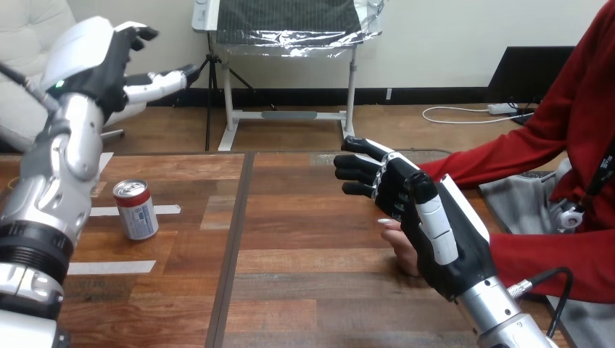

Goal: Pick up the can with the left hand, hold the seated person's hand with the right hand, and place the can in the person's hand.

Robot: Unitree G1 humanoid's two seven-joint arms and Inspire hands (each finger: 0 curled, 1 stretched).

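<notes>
Tabletop of dark wooden planks spans the whole lower part of the head view. The robot's left arm rises steeply along the left edge, its silver forearm pointing up and back. The right arm comes in from the bottom right and reaches toward the middle of the table. A person sits at the right side, with a red sleeve stretched in over the table edge toward the right hand. The left hand is raised high above the table's far left, well apart from everything on the table; its fingers are spread and loosely extended and its thumb is lifted, and it holds nothing. The right hand is held high over the table right of centre, back upward, its fingers reaching left with a relaxed bend, their tips free in the air and wrapped round nothing. The person's hand lies below it, partly hidden under the palm; whether the two touch cannot be told. The can, red and white with a silver top, stands upright on the table at the left, below the raised left hand and far from the person's hand. One strip of white tape lies just beside the can and another lies nearer the front edge.
</notes>
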